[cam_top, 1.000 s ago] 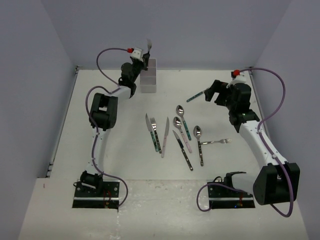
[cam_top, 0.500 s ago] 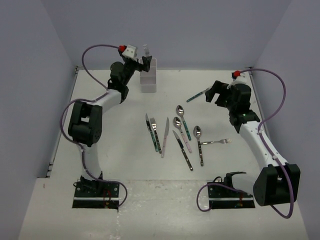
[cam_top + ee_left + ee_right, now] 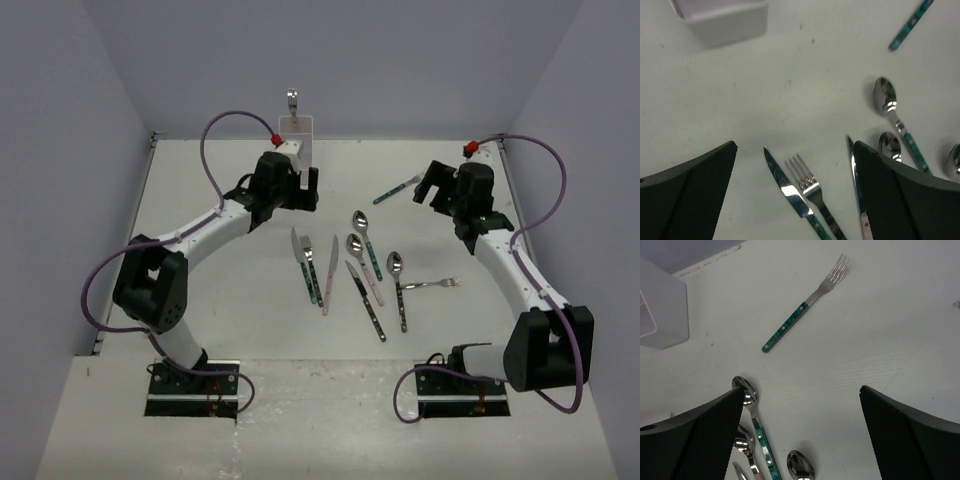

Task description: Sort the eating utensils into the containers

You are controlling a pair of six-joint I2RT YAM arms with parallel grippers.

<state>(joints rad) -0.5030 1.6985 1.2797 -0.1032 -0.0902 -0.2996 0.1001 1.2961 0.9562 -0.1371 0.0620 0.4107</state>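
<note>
The container (image 3: 298,128), a white translucent holder, stands at the back of the table with one utensil (image 3: 291,99) upright in it, metal head up. My left gripper (image 3: 298,194) hovers open and empty just in front of it. In the left wrist view the left gripper (image 3: 794,150) frames a teal-handled knife (image 3: 790,192) and a dark-handled fork (image 3: 807,186). My right gripper (image 3: 429,186) hangs open and empty beside a teal-handled fork (image 3: 397,188); from the right wrist the right gripper (image 3: 802,390) has that fork (image 3: 805,304) lying ahead of it.
Several more utensils lie in a row mid-table: a pink-handled knife (image 3: 330,272), a teal spoon (image 3: 366,241), a pink spoon (image 3: 361,263), a black knife (image 3: 367,301), a black spoon (image 3: 399,288) and a silver fork (image 3: 432,284). Walls enclose the table (image 3: 220,290) on three sides.
My left gripper opened, left its utensil standing in the container, and drew back and down over the table. The right gripper shifted only slightly.
</note>
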